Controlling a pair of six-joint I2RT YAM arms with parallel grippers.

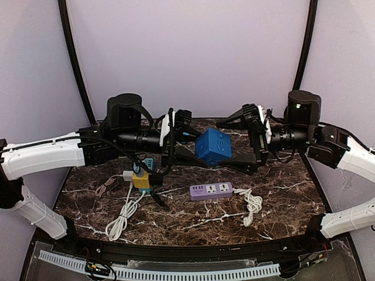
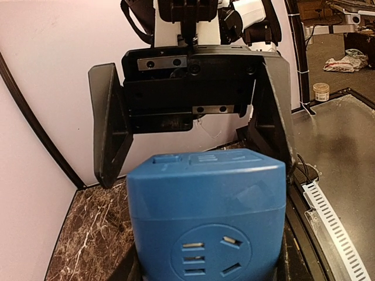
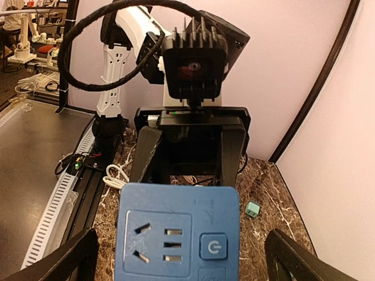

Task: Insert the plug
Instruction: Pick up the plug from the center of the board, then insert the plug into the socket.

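Observation:
A blue cube socket [image 1: 212,146] hangs in the air between the two arms. My left gripper [image 1: 194,150] is shut on it from the left. In the left wrist view the cube [image 2: 205,211] fills the bottom and hides most of my left fingers. My right gripper [image 1: 229,143] is wide open, one finger above and one below the cube's right side, not touching. In the right wrist view the cube face with its power button [image 3: 176,234] lies between my spread right fingers [image 3: 55,260]. No plug is held by either gripper.
On the marble table lie a purple power strip [image 1: 211,190] with a white cable [image 1: 252,205], a yellow adapter [image 1: 140,178], a white plug [image 1: 128,174] with its coiled cord [image 1: 120,222], and a small teal block [image 3: 253,209].

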